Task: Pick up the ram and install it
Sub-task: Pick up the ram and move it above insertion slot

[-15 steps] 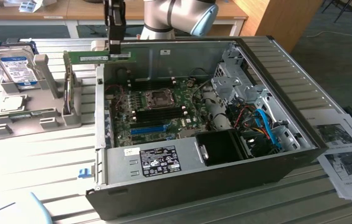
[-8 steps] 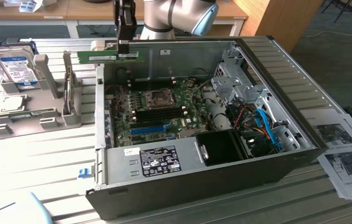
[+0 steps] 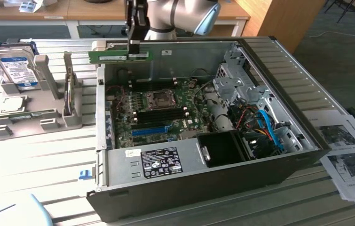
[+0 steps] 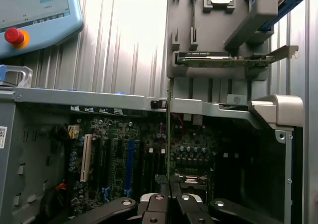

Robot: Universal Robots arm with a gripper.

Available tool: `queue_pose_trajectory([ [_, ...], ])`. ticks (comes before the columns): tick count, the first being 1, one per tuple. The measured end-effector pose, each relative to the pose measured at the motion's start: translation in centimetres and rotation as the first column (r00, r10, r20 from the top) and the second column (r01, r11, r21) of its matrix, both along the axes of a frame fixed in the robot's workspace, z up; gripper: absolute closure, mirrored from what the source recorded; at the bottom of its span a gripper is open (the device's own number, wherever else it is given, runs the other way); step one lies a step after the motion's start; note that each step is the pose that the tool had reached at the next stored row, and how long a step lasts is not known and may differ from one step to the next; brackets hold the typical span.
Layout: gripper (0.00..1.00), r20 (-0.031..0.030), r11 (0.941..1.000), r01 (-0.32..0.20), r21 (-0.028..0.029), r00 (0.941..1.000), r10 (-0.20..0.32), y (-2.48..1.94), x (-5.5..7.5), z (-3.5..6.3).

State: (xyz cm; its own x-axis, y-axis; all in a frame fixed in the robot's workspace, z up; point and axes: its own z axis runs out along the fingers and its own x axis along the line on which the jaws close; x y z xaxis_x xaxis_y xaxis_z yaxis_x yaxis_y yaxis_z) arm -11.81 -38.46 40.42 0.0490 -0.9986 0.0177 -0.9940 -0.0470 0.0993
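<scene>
The ram [image 3: 119, 56] is a narrow green stick with a white label, held level in the air above the far left rim of the open computer case [image 3: 196, 188]. My gripper [image 3: 137, 47] comes down from above and is shut on the stick near its right end. In the wrist view the ram [image 4: 169, 134] shows edge-on as a thin line running out from between the closed fingers [image 4: 158, 203], over the motherboard [image 4: 119, 154]. The motherboard [image 3: 158, 110] lies below inside the case, with dark memory slots beside the processor socket [image 3: 160, 97].
A grey parts holder [image 3: 33, 117] at the exterior view's left carries a hard drive [image 3: 15, 66] and an upright card [image 3: 69, 89]. A blue slot [image 3: 149, 129], cables [image 3: 265, 127] and a black shroud [image 3: 224, 148] fill the case. Papers [image 3: 346, 150] lie at the right. A teach pendant [image 4: 35, 10] rests at the near left.
</scene>
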Motion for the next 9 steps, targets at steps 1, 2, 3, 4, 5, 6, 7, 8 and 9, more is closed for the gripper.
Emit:
queue_pose_trajectory([
  [1, 0.89, -0.0005, 1.0, 0.0, 0.0, 1.0, 0.0, 0.0, 0.3, 0.0],
  [2, 0.89, -0.001, 1.0, 0.0, 0.0, 1.0, 0.0, 0.0, 0.5, 0.0],
  [3, 0.89, -0.0016, 1.0, 0.0, 0.0, 1.0, 0.0, 0.0, 0.8, 0.0],
  [4, 0.89, -0.0021, 1.0, 0.0, 0.0, 1.0, 0.0, 0.0, 1.0, 0.0],
  [5, 0.89, -0.0027, 1.0, 0.0, -0.0001, 1.0, 0.0, 0.0, 1.2, 0.0],
  [6, 0.89, -0.0032, 1.0, 0.0, 0.0, 1.0, 0.0, 0.0, 1.5, 0.0],
  [7, 0.89, -0.0036, 1.0, 0.0, 0.0, 1.0, 0.0, -0.01, 1.8, 0.0],
  [8, 0.89, -0.0042, 1.0, 0.0, 0.0, 1.0, 0.0, 0.0, 2.0, 0.0],
  [9, 0.89, -0.0048, 1.0, 0.0, 0.0, 1.0, 0.0, 0.0, 2.3, 0.0],
])
